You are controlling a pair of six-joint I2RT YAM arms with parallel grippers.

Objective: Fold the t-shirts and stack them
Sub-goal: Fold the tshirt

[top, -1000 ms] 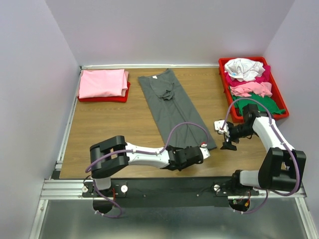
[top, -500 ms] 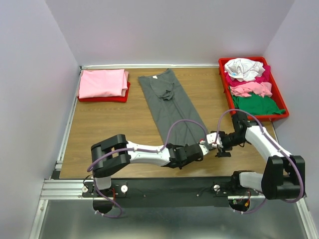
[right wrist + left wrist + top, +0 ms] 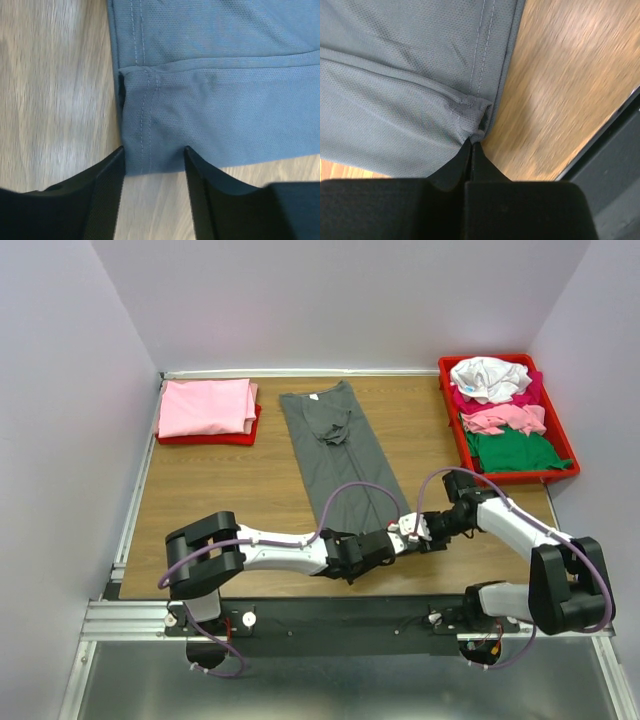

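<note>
The big dark grey cloth t-shirt [image 3: 345, 455] lies flat on the brown wooden worktop [image 3: 220, 490]. It is folded into one long strip. The strip runs from the far middle of the worktop down to the near edge, leaning a bit to the right. Its small white neck label [image 3: 311, 396] is at the far end. There is a little bunched-up bit of cloth just below the neck.

The left tool [image 3: 398, 536] is at the near end of the strip. In the left wrist view its two black fingers are pressed together [image 3: 472, 145] and pinch a small bump of the grey hem [image 3: 395, 75], right at the corner.

The right tool [image 3: 432, 533] is just beside it, at the same near end. In the right wrist view its two black fingers stand apart [image 3: 152, 150]. The other folded hem corner of the grey shirt [image 3: 225, 75] sits between them. The fingers are not closed on it.

At the far left a folded pink t-shirt [image 3: 205, 407] rests on a flat red plastic tray [image 3: 205, 438].

At the far right there is a second red plastic tray [image 3: 452, 430] with a messy pile in it. A white t-shirt [image 3: 490, 377] is on top at the far end. A magenta t-shirt [image 3: 530, 392] peeks out under it. Next comes a crumpled pink t-shirt [image 3: 505, 418]. A green t-shirt [image 3: 515, 450] is at the near end.
</note>
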